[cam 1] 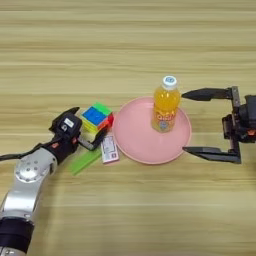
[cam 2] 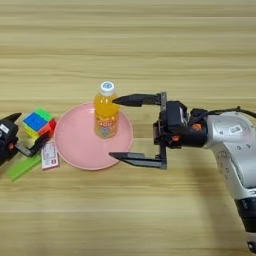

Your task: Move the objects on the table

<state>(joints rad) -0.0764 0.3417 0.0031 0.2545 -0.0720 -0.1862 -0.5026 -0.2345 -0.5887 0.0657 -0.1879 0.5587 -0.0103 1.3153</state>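
Juice bottle stands upright on the pink plate, toward its 1 o'clock part, mid-counter. Right gripper sits at the plate's 3 o'clock edge, jaws wide apart, one finger tip just beside the bottle, not closed on it. Puzzle cube lies off the plate at its 9 o'clock, touching the rim or close; left gripper has jaws around it, open, not clamped. Green strip and small card lie beside it. Judged: cube set down and released, bottle grasp not yet made.

Right hand gapes beside the bottle standing on pink plate
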